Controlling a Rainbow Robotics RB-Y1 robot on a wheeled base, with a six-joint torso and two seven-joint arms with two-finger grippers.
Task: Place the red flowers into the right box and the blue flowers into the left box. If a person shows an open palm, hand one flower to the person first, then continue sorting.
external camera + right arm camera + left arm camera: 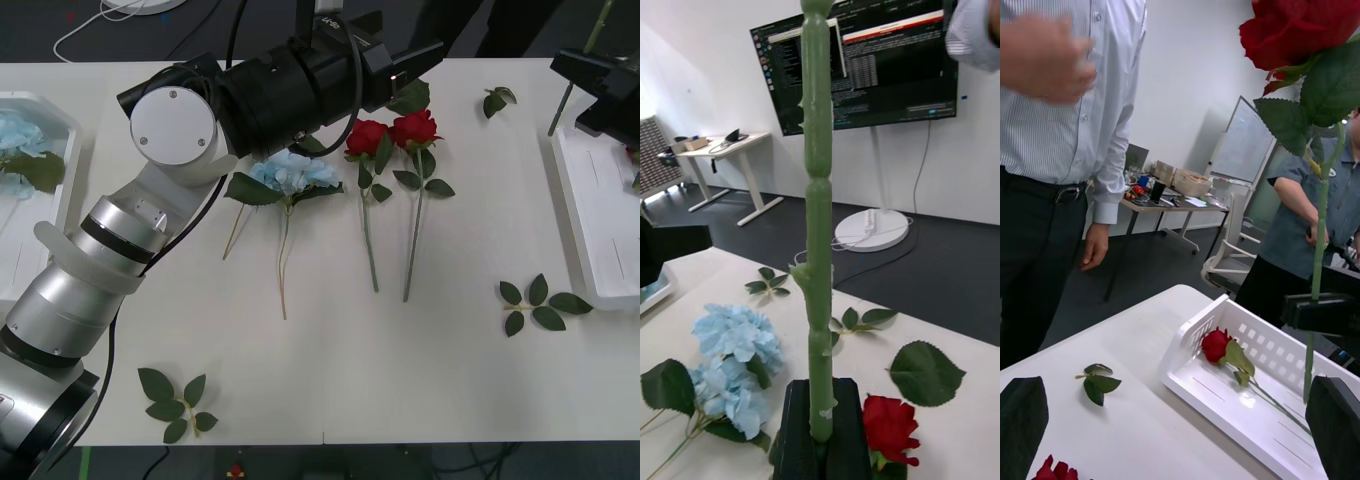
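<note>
My right gripper (pixel 588 78) hangs over the right box (pixel 590 220), shut on the stem of a red flower (pixel 1300 30) that stands upright from its fingers (pixel 794 427). One red flower (pixel 1216 345) lies in that box (pixel 1225 409). Two more red flowers (pixel 367 137) (pixel 413 128) and two blue flowers (pixel 295 172) lie mid-table. My left gripper (pixel 425 55) is open, reaching over the table's far side above those flowers. Blue flowers (pixel 20 135) lie in the left box (pixel 62 115). A person's raised hand (pixel 1045 56) is blurred; I cannot tell if the palm is open.
Loose green leaf sprigs lie at the front left (pixel 175 400), the front right (pixel 540 305) and the far right (pixel 497 100). My left arm (pixel 180 130) stretches across the table's left half.
</note>
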